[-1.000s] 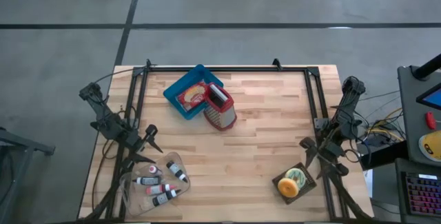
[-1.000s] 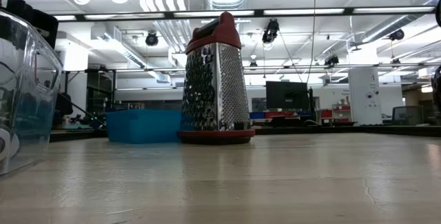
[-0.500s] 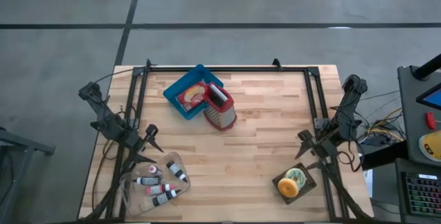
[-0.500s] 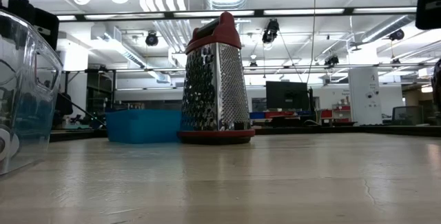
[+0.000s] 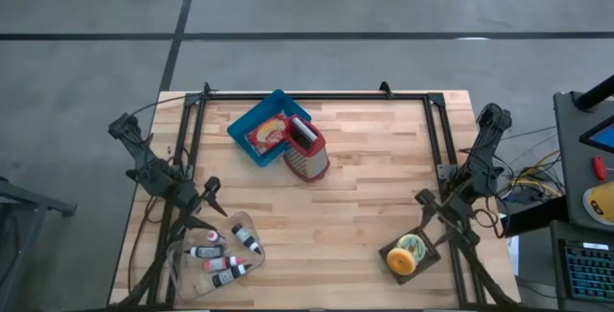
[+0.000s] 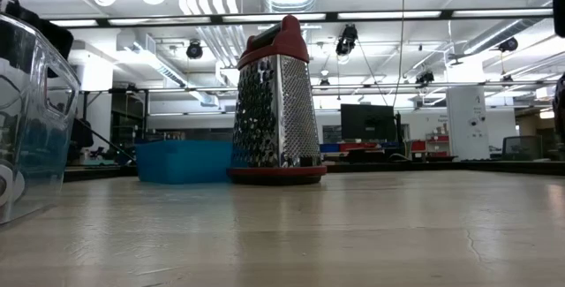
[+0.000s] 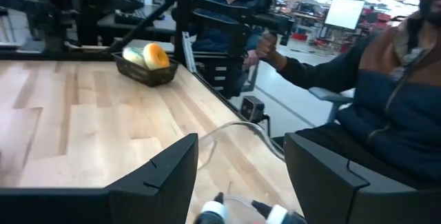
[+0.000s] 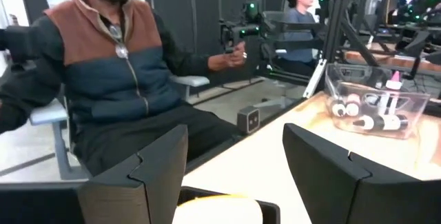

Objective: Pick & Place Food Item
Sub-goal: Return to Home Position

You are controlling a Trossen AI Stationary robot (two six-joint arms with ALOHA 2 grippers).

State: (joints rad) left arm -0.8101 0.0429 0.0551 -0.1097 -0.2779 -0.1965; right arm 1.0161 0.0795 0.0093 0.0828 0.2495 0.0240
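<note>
A yellow-and-orange round food item (image 5: 407, 253) lies in a small dark basket (image 5: 423, 241) near the table's front right; the left wrist view shows the item (image 7: 147, 54) far off, and the right wrist view shows it (image 8: 213, 207) just below the fingers. My right gripper (image 5: 423, 204) hovers open beside the basket, a little toward the far edge. My left gripper (image 5: 212, 196) stands open at the left, just beyond a clear container (image 5: 215, 254) of small tubes. A blue tray (image 5: 251, 117) at the far side holds a red packet (image 5: 270, 135).
A red-topped metal box grater (image 5: 307, 149) stands upright beside the blue tray, seen large in the low view as the grater (image 6: 276, 101). Black frame rails run along the table's left, far and right edges. People sit beyond the table's near side (image 8: 117, 79).
</note>
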